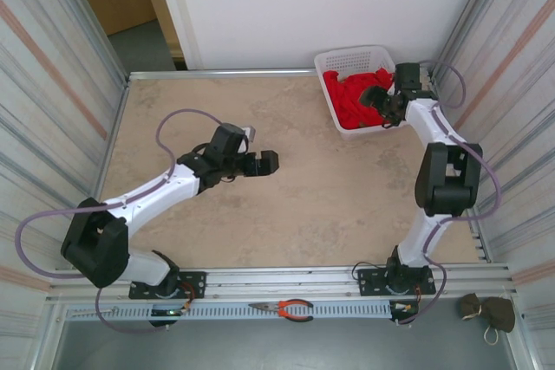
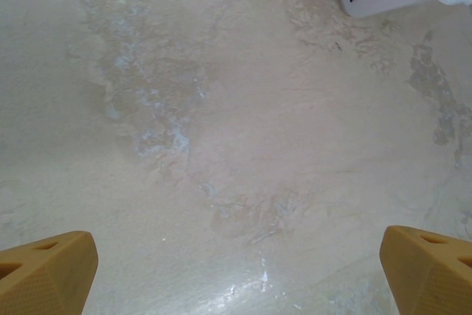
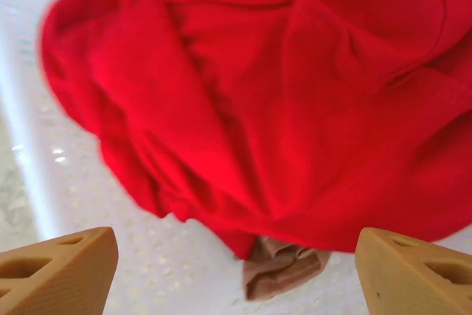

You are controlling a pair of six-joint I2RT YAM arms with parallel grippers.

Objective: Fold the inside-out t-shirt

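T-shirt [image 1: 349,101] lies bunched in the basket [image 1: 351,55], nothing folded yet; our right gripper [image 3: 236,260] hangs spread close over it, our left gripper [image 2: 236,263] spread well apart from the basket

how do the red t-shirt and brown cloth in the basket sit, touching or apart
Touching. The right wrist view shows the brown cloth poking out from under the red t-shirt, whose edge lies on it.
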